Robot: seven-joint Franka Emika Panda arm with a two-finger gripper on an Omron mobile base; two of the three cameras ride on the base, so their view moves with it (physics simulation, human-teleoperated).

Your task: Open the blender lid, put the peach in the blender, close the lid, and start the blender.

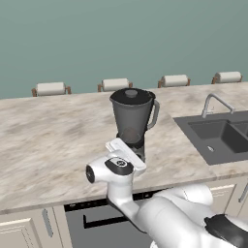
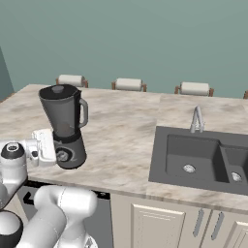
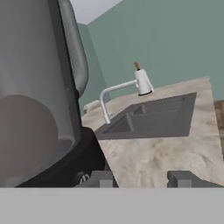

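the gripper (image 3: 142, 179) is open, its dark fingertips low against the rounded grey base of the blender (image 1: 131, 121), by the dial; it pinches nothing. the smoky tapered jar wears the blender lid (image 1: 131, 94), a dark disc with a small knob. the peach (image 1: 131, 134) shows dimly inside the jar. the sink (image 2: 193, 157) lies at three o'clock on the marbled counter (image 1: 53, 140).

A beige marbled stone surface (image 1: 53, 140) runs across a kitchen before a plain teal-green wall (image 1: 121, 38). A dark grey double sink (image 2: 198, 157) with a curved metal faucet (image 2: 196, 118) sits toward its right end. Pale stool backs (image 1: 51, 88) line the far edge; cream cabinet doors (image 2: 160, 225) lie below.
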